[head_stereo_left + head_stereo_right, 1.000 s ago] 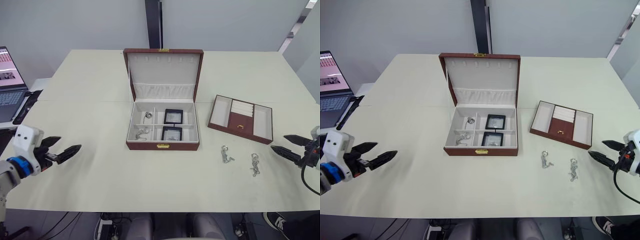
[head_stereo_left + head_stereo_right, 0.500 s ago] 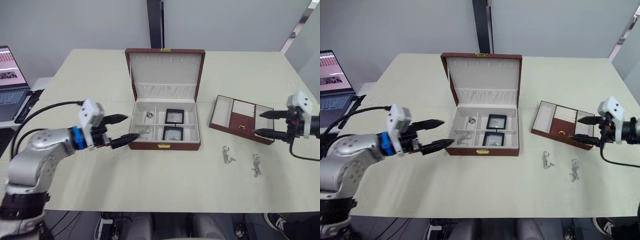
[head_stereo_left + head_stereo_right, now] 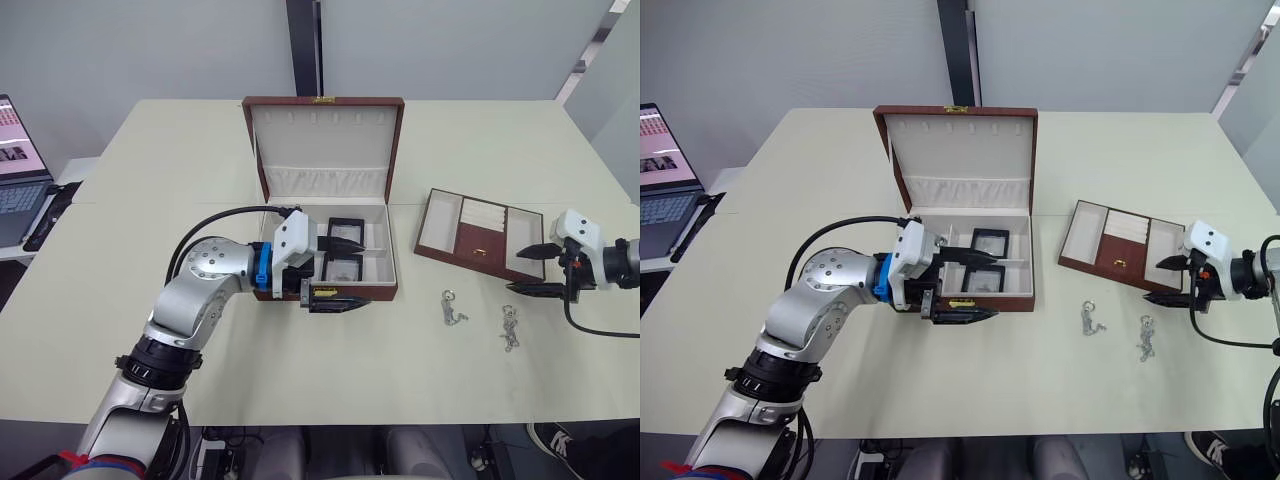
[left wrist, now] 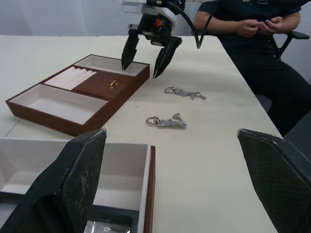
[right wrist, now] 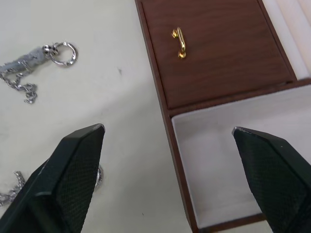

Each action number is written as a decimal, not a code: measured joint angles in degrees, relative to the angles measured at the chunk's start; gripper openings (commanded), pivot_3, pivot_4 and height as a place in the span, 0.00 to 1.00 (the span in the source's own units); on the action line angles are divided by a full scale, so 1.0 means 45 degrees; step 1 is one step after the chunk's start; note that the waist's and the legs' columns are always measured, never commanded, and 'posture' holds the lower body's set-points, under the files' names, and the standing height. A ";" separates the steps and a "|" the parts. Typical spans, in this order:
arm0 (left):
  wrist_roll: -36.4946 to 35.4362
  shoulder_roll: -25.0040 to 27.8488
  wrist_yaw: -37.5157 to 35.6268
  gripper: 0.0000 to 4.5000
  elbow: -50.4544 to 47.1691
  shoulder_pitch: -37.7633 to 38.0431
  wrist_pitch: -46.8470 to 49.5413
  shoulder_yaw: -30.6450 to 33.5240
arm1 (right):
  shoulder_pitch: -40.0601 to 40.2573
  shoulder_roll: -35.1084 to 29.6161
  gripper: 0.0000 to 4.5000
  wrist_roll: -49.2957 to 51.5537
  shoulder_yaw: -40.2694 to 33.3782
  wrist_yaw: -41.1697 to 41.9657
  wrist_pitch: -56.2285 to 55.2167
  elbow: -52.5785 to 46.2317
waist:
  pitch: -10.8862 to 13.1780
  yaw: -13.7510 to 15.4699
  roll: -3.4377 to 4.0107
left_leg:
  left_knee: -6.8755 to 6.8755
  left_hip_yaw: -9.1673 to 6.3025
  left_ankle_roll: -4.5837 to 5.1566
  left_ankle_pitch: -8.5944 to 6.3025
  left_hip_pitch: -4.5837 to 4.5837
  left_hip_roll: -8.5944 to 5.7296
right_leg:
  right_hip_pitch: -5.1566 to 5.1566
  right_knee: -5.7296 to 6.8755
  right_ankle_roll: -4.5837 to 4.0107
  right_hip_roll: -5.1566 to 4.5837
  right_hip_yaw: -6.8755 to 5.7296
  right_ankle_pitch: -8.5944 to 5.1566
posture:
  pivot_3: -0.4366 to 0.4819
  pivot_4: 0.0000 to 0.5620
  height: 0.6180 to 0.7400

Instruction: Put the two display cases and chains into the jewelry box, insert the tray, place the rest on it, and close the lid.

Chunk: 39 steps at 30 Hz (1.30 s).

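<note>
Sitting at the table's far left edge is an open grey laptop (image 3: 12,180), well apart from the work. Left gripper (image 3: 337,270) reaches over the front of the brown leather jewelry box with a cream lining (image 3: 330,130), black fingers spread apart and holding nothing; upper finger lies over the box's interior, lower finger (image 3: 340,303) runs along the front wall by the gold clasp. Box lid stands upright, open. Inside, two black-framed square display cases (image 3: 987,242) occupy the right compartments, one behind the other; the left compartments are hidden behind the gripper body. To the right of the box, apart from it, the brown removable tray with cream compartments and a gold handle (image 3: 480,234) rests flat on the pale green table (image 3: 300,370). In front of the tray, two silver chains with ring ends lie on the bare tabletop: the nearer-to-box chain (image 3: 452,309) and the outer chain (image 3: 510,328), side by side, not touching. Right gripper (image 3: 538,270) hovers at the tray's right front corner, fingers wide apart, empty; wrist view places one finger over the table near a chain and the other over the tray's end compartment (image 5: 218,155). Left wrist view shows a seated person in dark clothing (image 4: 252,34) beyond the table's right side.
</note>
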 measured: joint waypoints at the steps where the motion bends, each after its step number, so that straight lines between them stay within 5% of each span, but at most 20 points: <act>1: 0.0086 -0.0096 -0.0064 1.00 0.0108 -0.0063 -0.0131 -0.0046 | 0.0000 0.0041 1.00 -0.0119 0.0038 -0.0122 -0.0164 0.0130 | -0.0001 0.0004 0.0001 | 0.0002 -0.0001 0.0001 0.0000 0.0000 -0.0004 | 0.0003 0.0001 0.0000 -0.0001 0.0001 0.0000 | 0.48 0.27 1.00; 3: 0.0300 -0.0347 -0.0196 1.00 0.0215 -0.0178 -0.0445 -0.0254 | 0.0001 0.0301 1.00 -0.0448 0.0187 -0.0400 -0.0507 0.0434 | 0.0000 0.0018 0.0000 | 0.0009 0.0003 0.0000 0.0000 -0.0003 -0.0015 | 0.0004 0.0000 0.0000 -0.0003 0.0001 0.0000 | 0.48 0.27 1.00; 6: 0.0448 -0.0487 -0.0211 1.00 0.0330 -0.0215 -0.0733 -0.0323 | -0.0005 0.0573 0.86 -0.0558 0.0244 -0.0639 -0.0794 0.0752 | -0.0001 0.0021 0.0001 | 0.0008 0.0008 -0.0030 0.0017 -0.0002 -0.0017 | 0.0003 0.0000 0.0001 -0.0005 0.0002 0.0000 | 0.48 0.27 1.00; 12: 0.0901 -0.0768 -0.0158 1.00 0.0710 -0.0220 -0.1189 -0.0327 | -0.0137 0.0621 0.44 -0.0576 0.0238 -0.0847 -0.1068 0.1111 | -0.0001 0.0028 0.0002 | 0.0008 0.0003 -0.0039 0.0022 -0.0002 -0.0014 | 0.0008 -0.0001 0.0001 -0.0005 0.0001 0.0000 | 0.48 0.27 1.00; 20: 0.0928 -0.0898 0.0072 1.00 0.0708 -0.0218 -0.1280 -0.0320 | -0.0248 0.0771 0.01 -0.0558 0.0238 -0.0732 -0.1098 0.1162 | -0.0001 0.0029 0.0002 | 0.0009 0.0004 -0.0040 0.0023 -0.0003 -0.0016 | 0.0008 -0.0001 0.0001 -0.0006 0.0002 0.0001 | 0.48 0.27 1.00; 30: 0.0919 -0.0890 0.0293 1.00 0.0670 -0.0083 -0.1280 -0.0217 | -0.0160 0.0707 0.01 -0.0435 0.0033 -0.0693 -0.0754 0.0876 | -0.0001 0.0037 0.0002 | 0.0008 0.0002 -0.0041 0.0023 -0.0005 -0.0013 | 0.0003 0.0000 0.0001 -0.0008 0.0001 0.0001 | 0.48 0.27 1.00; 39: 0.0780 -0.0196 0.0965 1.00 -0.0226 0.1387 -0.1002 0.0815 | 0.2787 -0.1428 0.01 0.1364 -0.1707 0.0054 0.2265 -0.4877 | -0.0003 0.0055 0.0009 | 0.0005 -0.0026 -0.0018 0.0010 -0.0008 -0.0009 | 0.0014 -0.0004 0.0001 -0.0012 0.0009 0.0001 | 0.48 0.27 1.00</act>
